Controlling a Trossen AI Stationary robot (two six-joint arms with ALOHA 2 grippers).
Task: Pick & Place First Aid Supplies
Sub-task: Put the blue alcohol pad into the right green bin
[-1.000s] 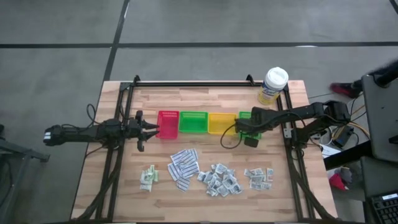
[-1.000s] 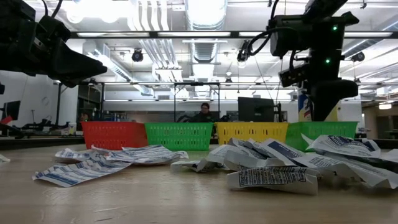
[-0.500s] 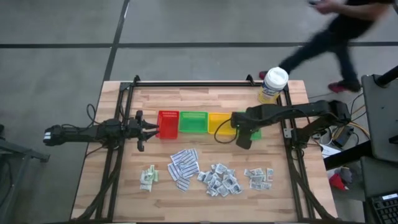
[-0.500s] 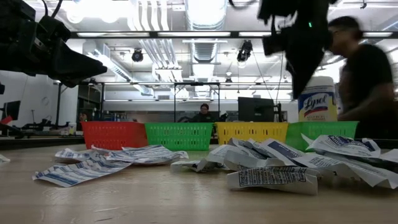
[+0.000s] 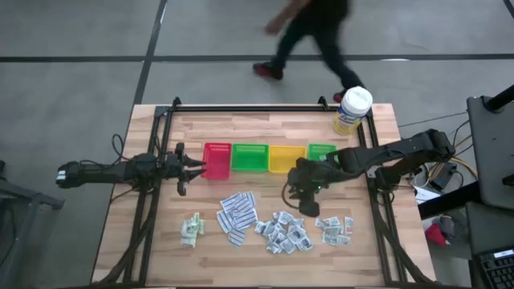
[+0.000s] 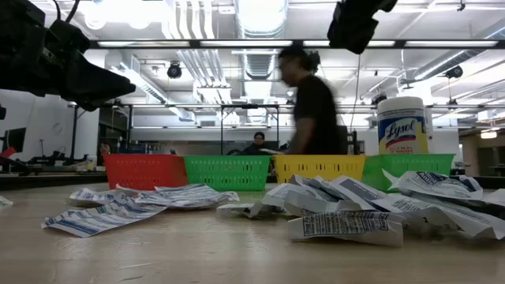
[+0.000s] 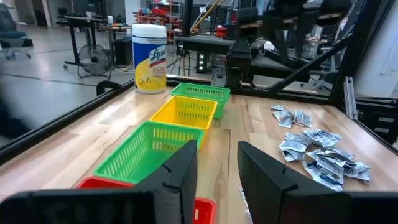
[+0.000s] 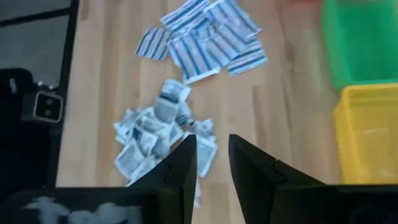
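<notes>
The first aid supplies lie in loose heaps on the wooden table's near half: pale green-white sachets (image 5: 191, 229), long white-blue strips (image 5: 237, 214), grey-white squares (image 5: 283, 233) and a further small heap (image 5: 333, 229). My right gripper (image 5: 307, 205) hangs open above the table between the yellow tray and the heaps, tipped downward. In its wrist view the squares (image 8: 155, 140) and strips (image 8: 202, 40) lie beyond its empty fingers (image 8: 212, 158). My left gripper (image 5: 189, 167) waits open and level beside the red tray, with nothing between its fingers (image 7: 214, 168).
A row of trays crosses the table's middle: red (image 5: 217, 159), green (image 5: 250, 157), yellow (image 5: 283, 158) and a second green (image 5: 322, 152). A white-lidded tub (image 5: 353, 110) stands at the far right corner. A person (image 5: 313, 32) walks past the table's far edge.
My right gripper has swung from over the right-hand green tray toward the table's left and near edge, rising and tipping its fingers away from straight down. It now hangs over bare wood in front of the yellow tray. A person has walked along the far side from right to left.
</notes>
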